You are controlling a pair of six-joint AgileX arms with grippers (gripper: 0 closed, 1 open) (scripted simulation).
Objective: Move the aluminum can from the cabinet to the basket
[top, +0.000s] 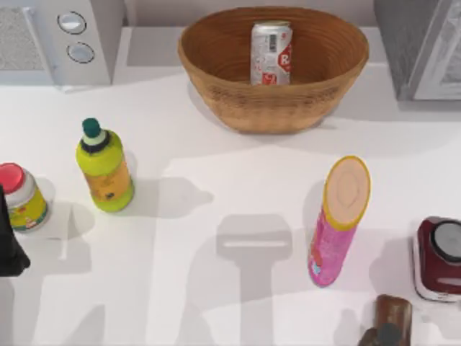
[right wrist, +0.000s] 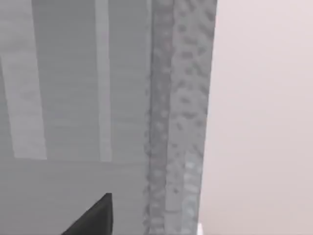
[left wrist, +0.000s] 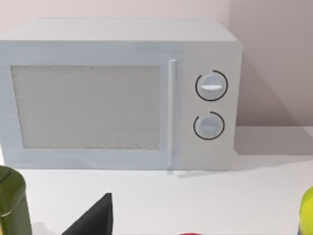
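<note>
The aluminum can (top: 271, 53) is shown standing upright inside the basket (top: 216, 65) at the 12 o'clock edge of the tabletop (top: 216, 180), its long axis vertical, its top toward the camera and its red and white label facing 6 o'clock. The cabinet (top: 418, 43) is seen at 1 o'clock, the microwave (top: 54, 40) at 11 o'clock. The transfer is judged complete; what remains is best done by keeping both arms well apart from the basket so that the can is not toppled. The left gripper (top: 11, 249) is parked at 9 o'clock beside the red-lidded jar (top: 21, 198). Whether either gripper's fingers are spread or pressed together cannot be told.
</note>
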